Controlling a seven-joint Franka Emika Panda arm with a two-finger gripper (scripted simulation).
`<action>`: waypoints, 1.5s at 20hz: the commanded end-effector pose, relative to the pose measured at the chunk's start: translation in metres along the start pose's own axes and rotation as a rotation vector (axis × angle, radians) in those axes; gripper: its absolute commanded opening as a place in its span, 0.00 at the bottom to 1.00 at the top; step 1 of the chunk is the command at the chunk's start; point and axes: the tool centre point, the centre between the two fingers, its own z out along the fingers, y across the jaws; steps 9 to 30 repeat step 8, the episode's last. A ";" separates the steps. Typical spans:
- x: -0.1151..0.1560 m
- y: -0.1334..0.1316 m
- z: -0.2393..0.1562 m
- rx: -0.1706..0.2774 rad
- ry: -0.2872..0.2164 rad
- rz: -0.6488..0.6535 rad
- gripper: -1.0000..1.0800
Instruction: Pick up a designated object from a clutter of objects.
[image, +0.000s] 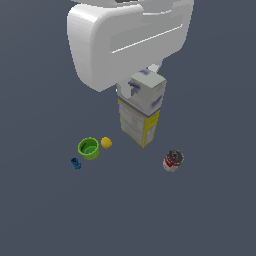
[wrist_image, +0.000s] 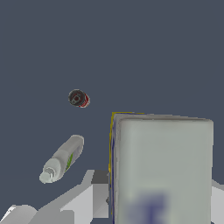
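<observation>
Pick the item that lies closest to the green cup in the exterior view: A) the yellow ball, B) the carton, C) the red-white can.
A: the yellow ball sits right beside the green cup, while the red-white can and the carton lie farther off toward the exterior view's right.

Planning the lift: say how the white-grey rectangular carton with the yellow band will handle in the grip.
The white-grey rectangular carton with the yellow band has flat faces, so it probably grips squarely. It looks tall, so it may swing or tip. The gripper seemingly flanks it near one end.
</observation>
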 end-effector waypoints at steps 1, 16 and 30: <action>0.002 0.000 -0.006 0.000 0.000 0.000 0.00; 0.004 0.000 -0.012 0.000 0.000 0.000 0.00; 0.004 0.000 -0.012 0.000 0.000 0.000 0.00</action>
